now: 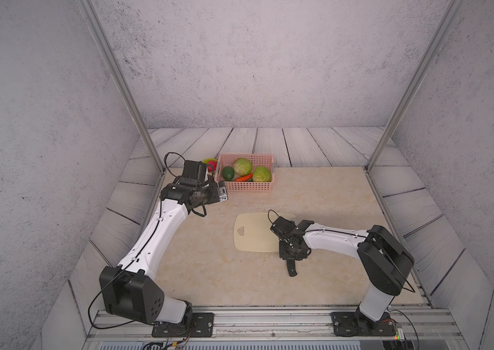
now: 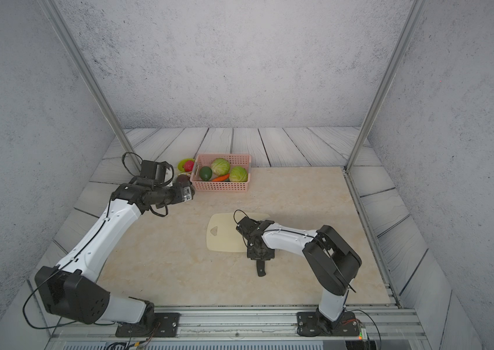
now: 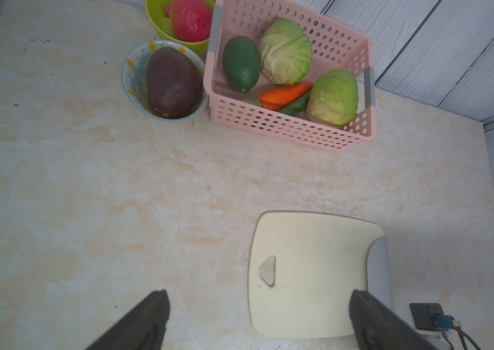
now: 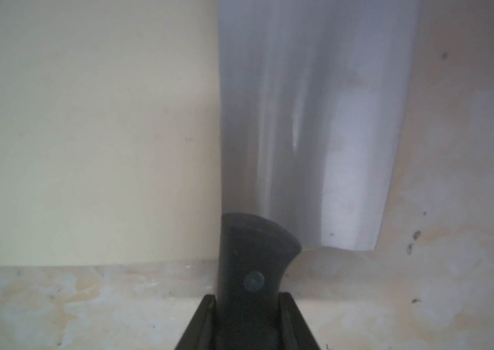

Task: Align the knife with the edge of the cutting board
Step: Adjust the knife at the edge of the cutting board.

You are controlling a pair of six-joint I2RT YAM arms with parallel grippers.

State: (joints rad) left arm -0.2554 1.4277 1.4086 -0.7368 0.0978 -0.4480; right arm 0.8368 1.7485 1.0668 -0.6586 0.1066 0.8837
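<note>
L side: left fingers (image 3: 145, 318) spread wide and idle near 10 o'clock, well apart from the board. At 12 o'clock: pink basket (image 1: 248, 186), no factor. Centre: cutting board (image 1: 254, 233) lies flat on worktop (image 1: 209, 278), unbraced. Next, knife (image 4: 309, 121) runs along the board's 3 o'clock short end. Blade seems to overlap that edge; handle pokes past toward 6. Right fingers (image 4: 206, 318) clamped on handle.

Risks, my read:
- Blade half on, half off, so it rocks or skews on release.
- Any sideways nudge drags the thin board w/ it.
- Uneven opening twists handle off parallel.
</note>
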